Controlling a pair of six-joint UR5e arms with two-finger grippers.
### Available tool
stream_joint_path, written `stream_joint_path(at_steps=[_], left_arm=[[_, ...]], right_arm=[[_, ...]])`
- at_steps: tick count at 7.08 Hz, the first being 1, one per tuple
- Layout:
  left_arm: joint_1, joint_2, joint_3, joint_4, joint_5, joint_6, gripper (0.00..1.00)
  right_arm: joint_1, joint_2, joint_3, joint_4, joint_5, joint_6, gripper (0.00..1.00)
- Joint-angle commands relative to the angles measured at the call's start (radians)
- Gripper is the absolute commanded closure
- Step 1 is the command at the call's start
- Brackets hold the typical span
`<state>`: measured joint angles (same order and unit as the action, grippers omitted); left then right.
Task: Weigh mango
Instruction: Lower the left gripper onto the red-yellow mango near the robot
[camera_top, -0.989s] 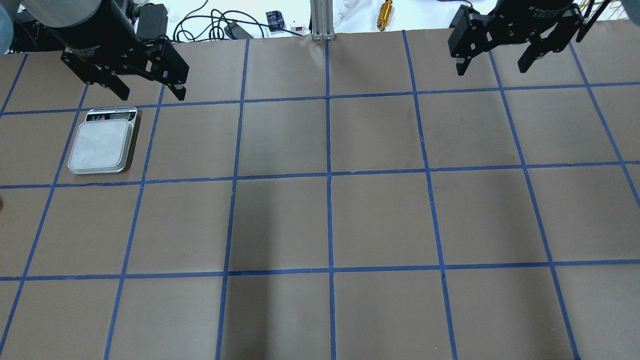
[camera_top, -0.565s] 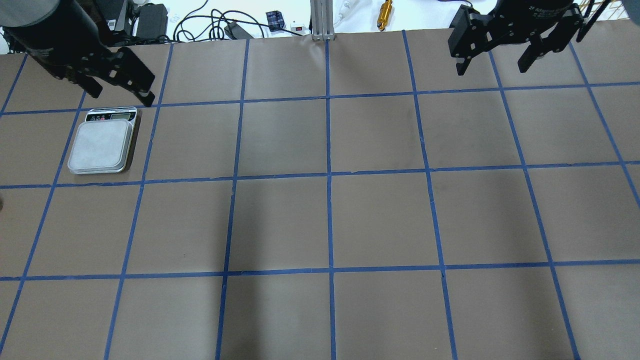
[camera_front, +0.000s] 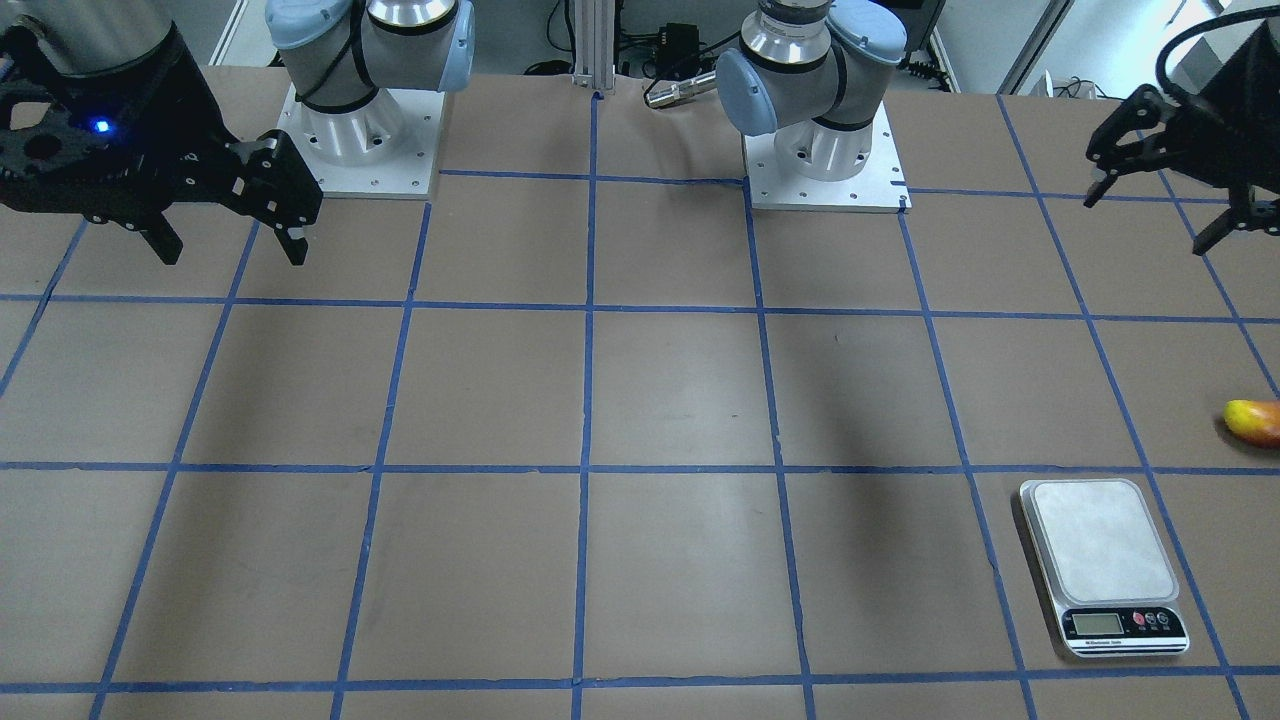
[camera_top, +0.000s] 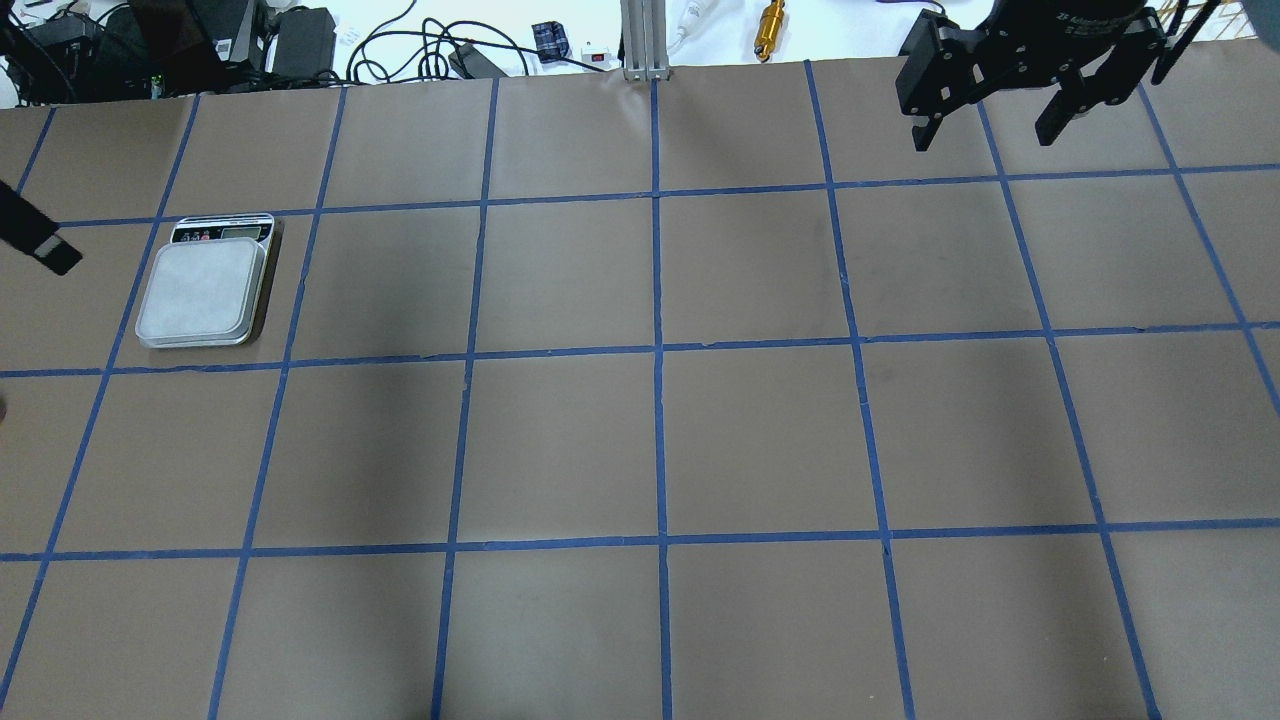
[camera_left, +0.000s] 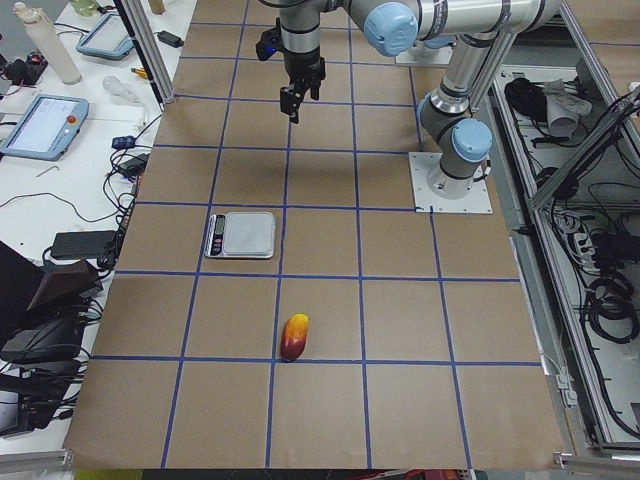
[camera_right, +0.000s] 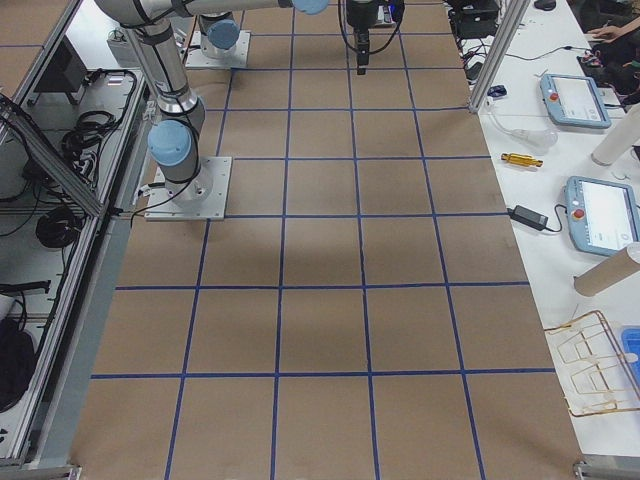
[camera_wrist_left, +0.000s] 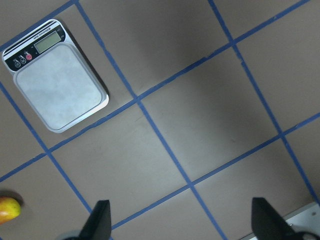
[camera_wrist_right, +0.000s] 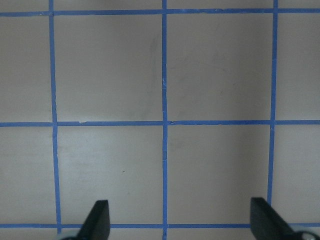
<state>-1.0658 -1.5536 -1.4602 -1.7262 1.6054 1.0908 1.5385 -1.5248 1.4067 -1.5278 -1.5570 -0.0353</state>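
The mango (camera_front: 1255, 422), yellow shading to orange-red, lies on the brown table near its left end; it also shows in the exterior left view (camera_left: 295, 336) and at the left wrist view's bottom-left corner (camera_wrist_left: 7, 210). The silver scale (camera_front: 1100, 555) (camera_top: 203, 290) (camera_wrist_left: 57, 92) (camera_left: 241, 234) stands beside it with a bare platform. My left gripper (camera_front: 1150, 215) (camera_wrist_left: 182, 222) hangs open and empty above the table, apart from both. Only one of its fingers (camera_top: 35, 240) shows overhead. My right gripper (camera_front: 231, 250) (camera_top: 982, 138) (camera_wrist_right: 182, 222) is open and empty at the far right.
The table is brown with a blue tape grid. The two arm bases (camera_front: 365, 130) (camera_front: 825, 150) are bolted at the robot's side. An aluminium post (camera_top: 640, 40), cables and a gold cylinder (camera_top: 770, 28) lie beyond the far edge.
My left gripper has swung left, from above the scale's display to the overhead view's left edge, almost out of it. The right gripper, scale and table have not moved.
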Motion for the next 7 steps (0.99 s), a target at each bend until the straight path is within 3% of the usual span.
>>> stream_joint_path(at_steps=[1,4,5,7], left_arm=[[0.200,-0.051,-0.005,0.011,0.005,0.325,0.00],[0.350,-0.217,-0.003,0.222,0.019,0.822,0.00],[0.404,-0.282,0.009,0.235,0.019,0.963,0.00],[0.418,-0.403,0.024,0.394,0.019,1.156,0.00]], right_arm=[[0.000,0.000,0.000,0.000,0.000,0.000,0.00],[0.000,0.000,0.000,0.000,0.000,0.000,0.00],[0.000,0.000,0.000,0.000,0.000,0.000,0.00],[0.000,0.000,0.000,0.000,0.000,0.000,0.00]])
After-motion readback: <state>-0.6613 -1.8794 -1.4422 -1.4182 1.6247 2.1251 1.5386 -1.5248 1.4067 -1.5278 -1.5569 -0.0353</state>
